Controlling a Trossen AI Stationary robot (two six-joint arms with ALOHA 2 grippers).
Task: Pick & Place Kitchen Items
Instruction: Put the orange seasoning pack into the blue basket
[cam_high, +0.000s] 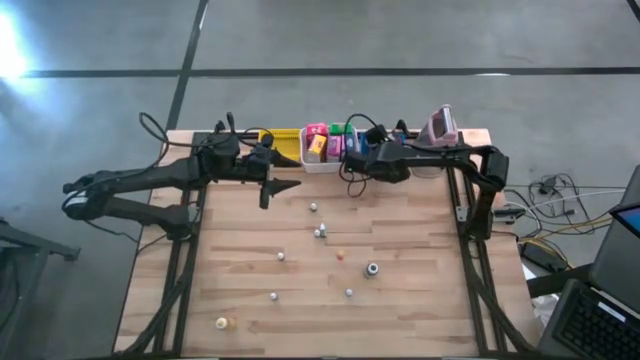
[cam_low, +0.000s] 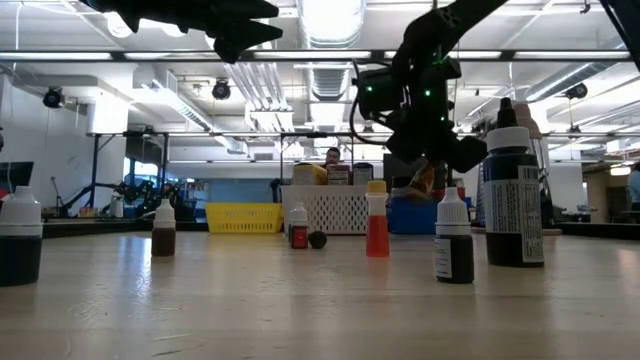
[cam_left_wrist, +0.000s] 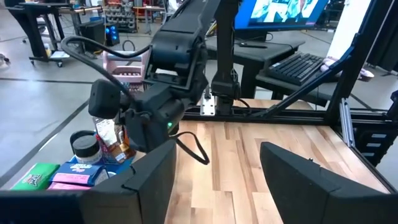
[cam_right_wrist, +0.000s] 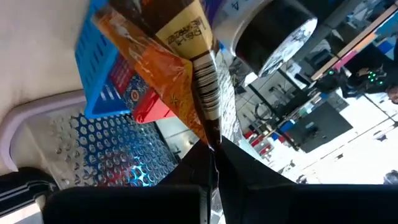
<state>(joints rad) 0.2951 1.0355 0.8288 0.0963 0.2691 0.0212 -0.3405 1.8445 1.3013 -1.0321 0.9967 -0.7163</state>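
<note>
From above, the right gripper (cam_high: 358, 160) hung over the far edge of the table (cam_high: 420, 300), just to the right of the white bin (cam_high: 322, 163) of coloured packets (cam_high: 317, 143) and beside the blue bin (cam_high: 352, 143). The left gripper (cam_high: 283, 186) sat a little nearer the table's middle, over bare wood, with the small bottles (cam_high: 318, 232) scattered well in front of both.

At table height, the right gripper (cam_low: 440, 158) hung above the bins at the back, with an orange-brown packet (cam_low: 424, 180) at its fingers. Most of the bottles (cam_low: 377, 225) stood upright on the wood, apart from either arm.

From the left wrist, that arm's own fingers (cam_left_wrist: 155, 180) stood wide apart with nothing between them, facing the right arm's gripper (cam_left_wrist: 121, 134) and the packet (cam_left_wrist: 109, 134) it carried above the blue bin (cam_left_wrist: 93, 169).

From the right wrist, the fingers (cam_right_wrist: 193, 171) were pinched tight on one end of the orange packet (cam_right_wrist: 177, 68), whose long axis ran straight away from the gripper toward the blue bin (cam_right_wrist: 102, 59) and the white bin (cam_right_wrist: 74, 149). The release likely turned on which bin lay directly beneath the packet, and the right arm was the nearer one.
</note>
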